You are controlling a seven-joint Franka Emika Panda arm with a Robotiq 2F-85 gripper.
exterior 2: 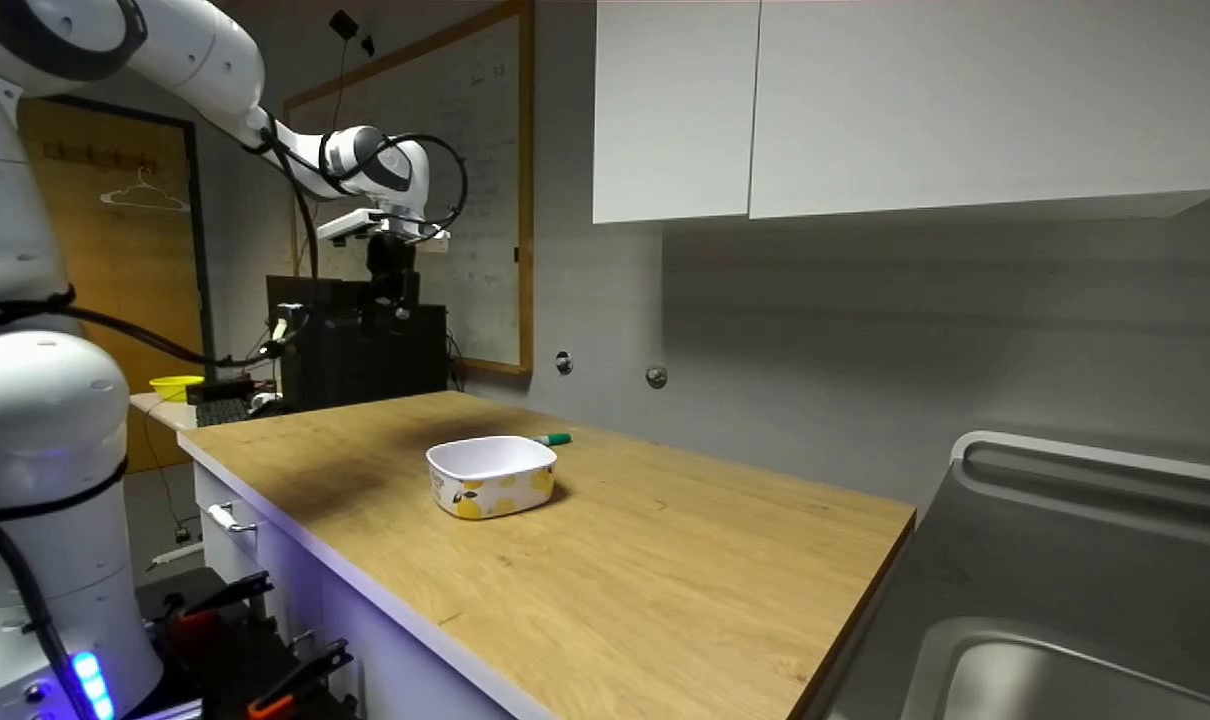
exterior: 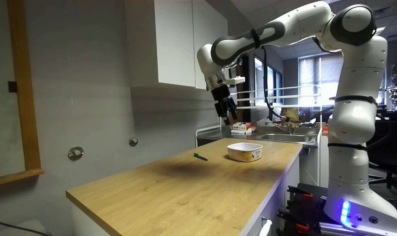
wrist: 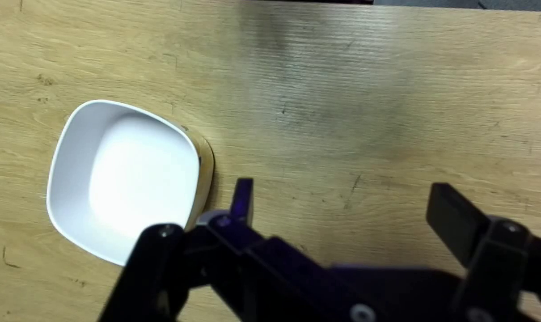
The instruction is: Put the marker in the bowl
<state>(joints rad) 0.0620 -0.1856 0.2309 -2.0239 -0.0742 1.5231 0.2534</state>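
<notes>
The marker (exterior: 200,156) lies on the wooden counter, dark with a green cap. In an exterior view its green end (exterior 2: 557,439) shows behind the bowl, which hides the rest. It is out of sight in the wrist view. The bowl (exterior: 242,155) is a white, rounded-square dish with yellow fruit print, upright on the counter and close to the marker; it also shows in an exterior view (exterior 2: 492,492). In the wrist view the bowl (wrist: 138,174) is at the left, partly covered by a finger. My gripper (exterior: 230,118) is open and empty, high above the counter (wrist: 342,188).
A wall runs along the counter's back, with white cabinets (exterior: 175,42) overhead. A metal sink (exterior: 286,138) and a white rail frame (exterior: 277,97) stand beyond one counter end. A box (exterior: 240,126) sits near the sink.
</notes>
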